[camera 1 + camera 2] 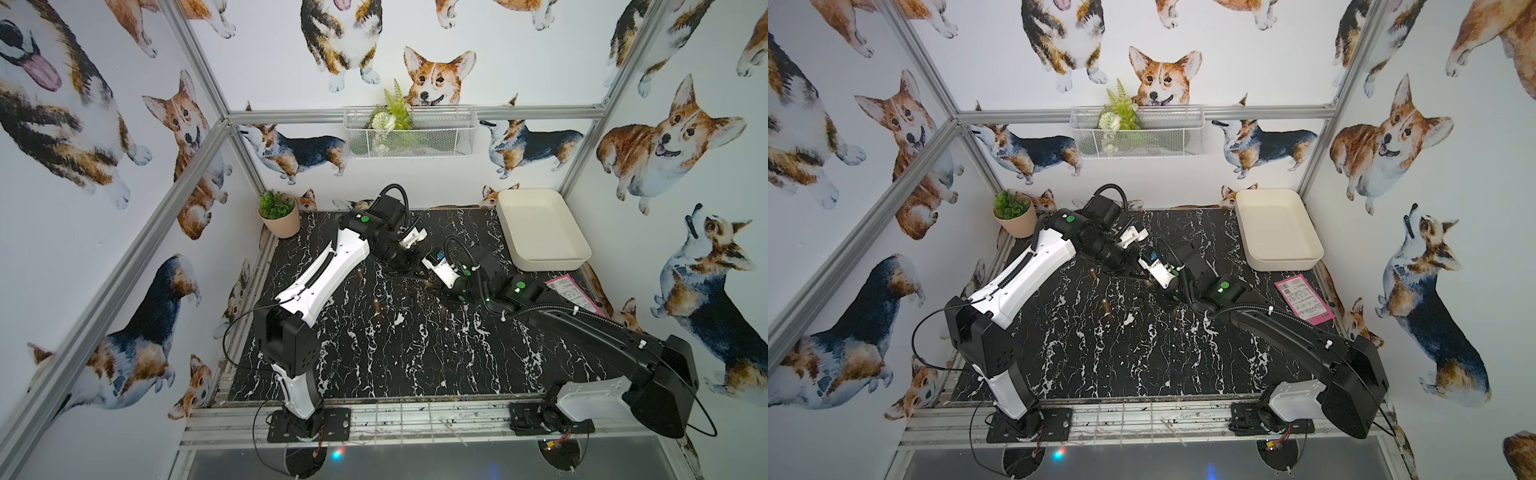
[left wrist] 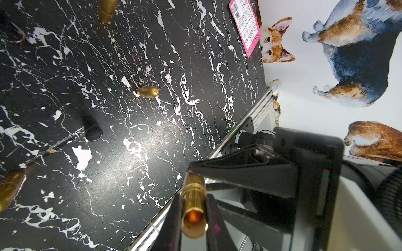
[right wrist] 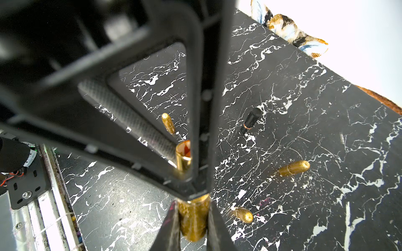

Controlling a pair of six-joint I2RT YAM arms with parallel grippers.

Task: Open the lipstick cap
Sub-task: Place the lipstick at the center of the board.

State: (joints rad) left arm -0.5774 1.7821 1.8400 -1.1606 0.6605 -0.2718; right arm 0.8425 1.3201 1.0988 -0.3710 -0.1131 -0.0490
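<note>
A gold lipstick (image 2: 193, 202) hangs above the black marble table (image 1: 415, 353), held from both ends. My left gripper (image 2: 193, 195) is shut on its smooth, shiny section, whose open end shows orange-red inside. My right gripper (image 3: 193, 205) is shut on the rounded, glittery end (image 3: 193, 221). The tube looks like one joined piece, and I cannot tell which section is the cap. In both top views the two grippers meet tip to tip at the table's middle, around the lipstick (image 1: 428, 284) (image 1: 1148, 283). The left gripper's fingers (image 3: 206, 108) hide the tube's middle in the right wrist view.
Three more gold lipsticks (image 2: 148, 92) (image 3: 293, 168) and a black tube (image 2: 93, 130) stand on the table. A cream tray (image 1: 548, 266) stands at the back right, with a pink paper (image 1: 573, 295) beside it. A potted plant (image 1: 280, 220) stands at the back left.
</note>
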